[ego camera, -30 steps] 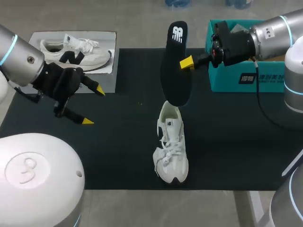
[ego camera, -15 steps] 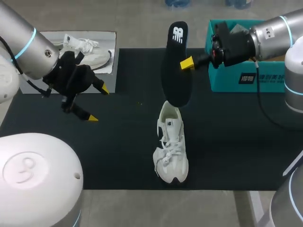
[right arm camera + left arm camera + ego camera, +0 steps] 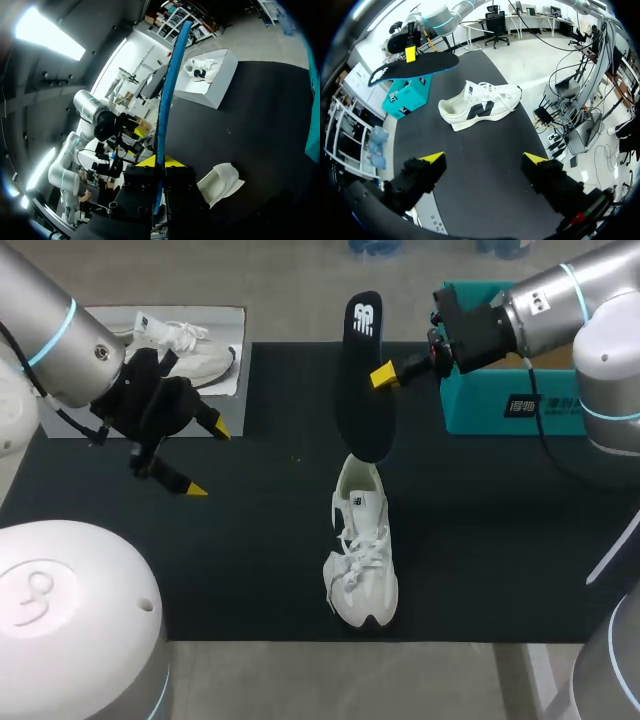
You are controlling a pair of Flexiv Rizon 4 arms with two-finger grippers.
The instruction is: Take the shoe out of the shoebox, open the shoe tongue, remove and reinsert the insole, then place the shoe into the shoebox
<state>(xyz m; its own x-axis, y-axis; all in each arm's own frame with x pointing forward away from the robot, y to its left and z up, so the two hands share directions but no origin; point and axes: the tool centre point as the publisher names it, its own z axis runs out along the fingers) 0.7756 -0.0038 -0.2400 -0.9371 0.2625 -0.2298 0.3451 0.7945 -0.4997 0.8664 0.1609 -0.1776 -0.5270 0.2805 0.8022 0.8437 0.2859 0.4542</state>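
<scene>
Our right gripper [image 3: 377, 375] is shut on the dark insole [image 3: 362, 380], one yellow tip showing against its face. The right wrist view shows the insole's blue edge pinched between the fingers. The insole is held in the air over the far middle of the black mat [image 3: 250, 540], clear of the shoe in the left wrist view. The white shoe [image 3: 362, 555] lies near the mat's front edge, toe toward us. The teal shoebox [image 3: 500, 405] sits at the far right corner. Our left gripper [image 3: 205, 460] hangs over the mat's left side, fingers spread wide and holding nothing. A white box [image 3: 160, 350] lies at the far left corner.
</scene>
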